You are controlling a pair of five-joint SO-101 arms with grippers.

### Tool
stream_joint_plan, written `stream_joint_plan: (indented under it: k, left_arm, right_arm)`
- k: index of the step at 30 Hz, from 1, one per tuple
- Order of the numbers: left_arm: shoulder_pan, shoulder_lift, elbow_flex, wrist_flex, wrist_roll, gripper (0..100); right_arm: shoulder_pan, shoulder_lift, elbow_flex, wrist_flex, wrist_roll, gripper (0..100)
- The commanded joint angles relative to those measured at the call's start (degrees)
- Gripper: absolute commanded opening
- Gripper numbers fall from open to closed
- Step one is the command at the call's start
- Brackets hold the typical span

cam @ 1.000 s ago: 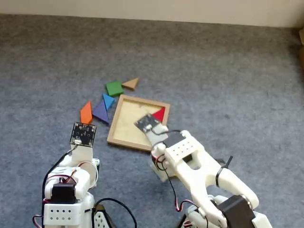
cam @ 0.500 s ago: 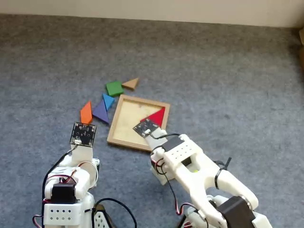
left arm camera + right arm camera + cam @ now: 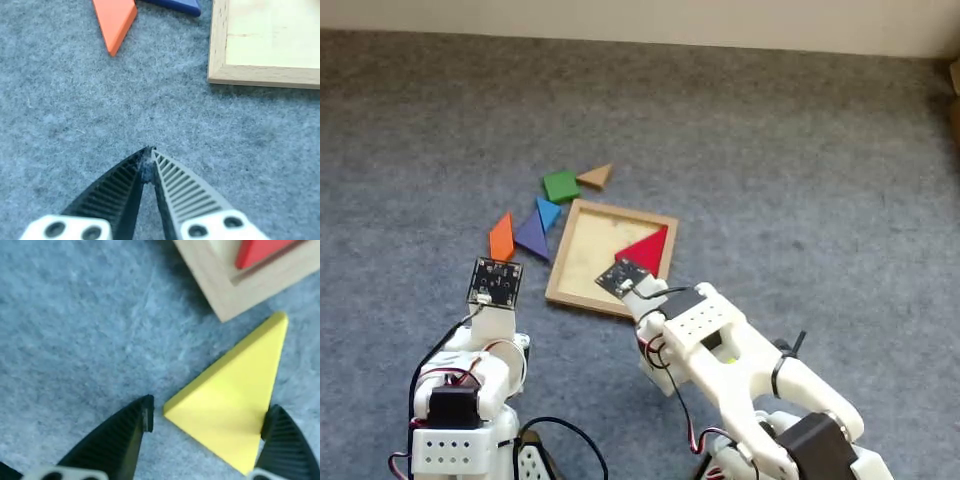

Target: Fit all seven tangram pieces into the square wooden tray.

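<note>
Grey carpet carries the wooden tray (image 3: 558, 265). Right gripper (image 3: 210, 417), jaws spread and empty, straddles the yellow triangle (image 3: 232, 410), which lies just outside the tray's corner, one tip toward it. Left gripper (image 3: 151, 152), closed, hangs near the tray's other near corner.

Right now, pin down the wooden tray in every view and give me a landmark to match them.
High view: the wooden tray lies on the grey carpet ahead of both arms, with the red triangle inside.
Left wrist view: a tray corner, beyond the shut left gripper.
Right wrist view: a tray corner with the red triangle's tip, beyond the open right gripper.
Shared landmark: the grey carpet around the tray.
</note>
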Motion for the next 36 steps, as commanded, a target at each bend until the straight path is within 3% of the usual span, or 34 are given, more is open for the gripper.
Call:
stream_joint_plan:
  k: [1,12,17,23,30,36]
  left_arm:
    - [-0.57,0.13,1.19,0.18,0.18,1]
    - [-0.57,0.13,1.19,0.18,0.18,1]
    - [-0.57,0.13,1.19,0.18,0.18,1]
    - [-0.57,0.13,1.19,0.18,0.18,1]
    - [-0.57,0.13,1.19,0.18,0.18,1]
    - [-0.57,0.13,1.19,0.18,0.18,1]
  right_arm:
    - [1.54,-1.54,0.22,1.10,2.20,33.1]
    - [3.47,-1.45,0.40,-1.80,2.20,32.7]
    - [3.47,-1.45,0.40,-1.98,2.20,25.0]
    - [3.82,-2.07,0.40,-1.63,2.29,23.8]
    - [7.52,-3.82,-3.30,5.93,3.34,23.8]
    - [7.52,-15.52,-3.74,9.63,4.22,23.8]
